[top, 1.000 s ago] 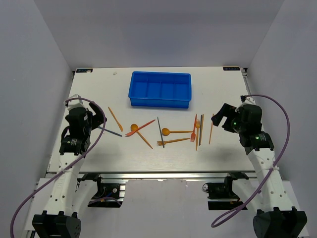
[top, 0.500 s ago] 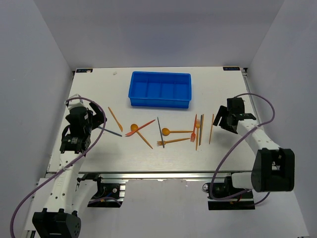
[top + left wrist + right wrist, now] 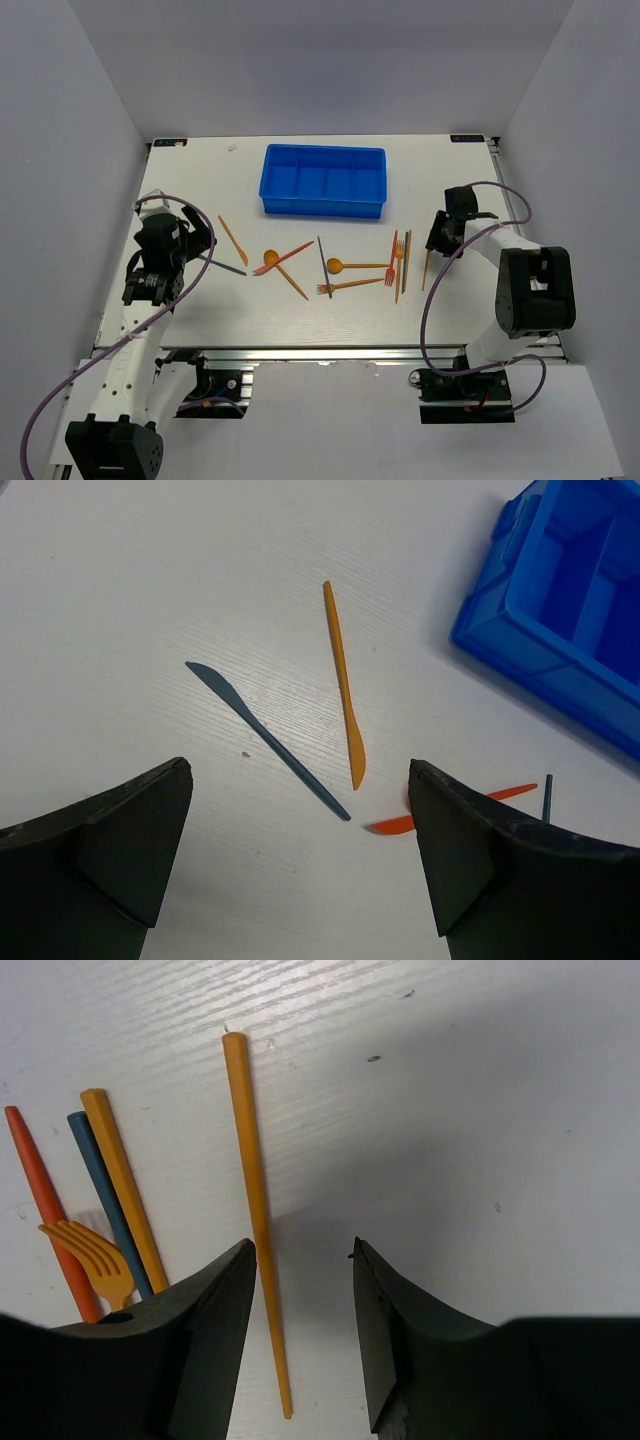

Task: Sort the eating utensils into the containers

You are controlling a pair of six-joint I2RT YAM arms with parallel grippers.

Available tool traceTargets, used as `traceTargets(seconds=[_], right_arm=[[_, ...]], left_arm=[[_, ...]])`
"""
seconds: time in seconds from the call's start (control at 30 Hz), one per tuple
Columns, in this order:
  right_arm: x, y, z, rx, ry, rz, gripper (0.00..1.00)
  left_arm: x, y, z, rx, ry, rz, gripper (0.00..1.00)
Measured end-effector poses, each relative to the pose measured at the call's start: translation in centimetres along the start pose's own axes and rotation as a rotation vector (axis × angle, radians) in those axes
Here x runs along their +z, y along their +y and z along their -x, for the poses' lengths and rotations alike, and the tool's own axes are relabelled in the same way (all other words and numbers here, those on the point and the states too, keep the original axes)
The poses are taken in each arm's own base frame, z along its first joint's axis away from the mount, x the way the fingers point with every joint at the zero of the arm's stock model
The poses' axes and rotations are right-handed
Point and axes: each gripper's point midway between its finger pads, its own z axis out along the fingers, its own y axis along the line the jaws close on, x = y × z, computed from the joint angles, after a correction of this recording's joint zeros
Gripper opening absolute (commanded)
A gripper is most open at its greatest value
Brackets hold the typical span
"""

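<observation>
1. The utensils all lie flat on the white table (image 3: pixel 470 300), in a loose row between the arms and the blue tray (image 3: pixel 322 209), which stands toward the far edge with its four compartments side by side.
2. At the left end of the row, an orange knife (image 3: pixel 342 685) and a dark blue knife (image 3: pixel 265 738) lie near each other, their closest ends apart.
3. Toward the middle, a red-orange knife (image 3: pixel 292 250) crosses an orange spoon (image 3: pixel 270 258). Which one lies on top cannot be made out.
4. Just beside them lie a dark stick (image 3: pixel 324 266), a second spoon (image 3: pixel 347 265) and a long orange fork (image 3: pixel 345 286).
5. Further right lies a red fork (image 3: pixel 390 273). Its handle, a blue stick (image 3: pixel 105 1200) and a flat orange stick (image 3: pixel 125 1200) lie side by side, with the head of a small orange fork (image 3: pixel 95 1248) across them.
6. A lone orange stick (image 3: pixel 256 1210) lies just right of that bunch, apart from it.
7. The right fingers (image 3: pixel 232 1280) are spread a little and straddle the lone orange stick, which runs close along one finger. Whether it touches that finger cannot be told.
8. The left fingers (image 3: pixel 165 800) are spread wide above the table and grip nothing. The two knives show in the gap between them.
</observation>
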Motion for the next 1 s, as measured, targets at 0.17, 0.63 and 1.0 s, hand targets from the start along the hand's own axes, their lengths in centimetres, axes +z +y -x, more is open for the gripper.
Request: traceTargets(seconds=[0.17, 0.63, 1.0], right_arm=[[0.5, 1.5, 0.8, -0.022, 0.001, 0.026, 0.48], [3.0, 2.3, 1.5, -0.048, 0.024, -0.019, 0.00], [1.6, 3.1, 1.1, -0.072, 0.042, -0.001, 0.00]], left_arm=[[0.1, 0.0, -0.1, 0.001, 0.005, 0.002, 0.98], [0.2, 0.1, -0.2, 0.003, 0.011, 0.005, 0.98], [0.3, 0.1, -0.3, 0.004, 0.013, 0.006, 0.98]])
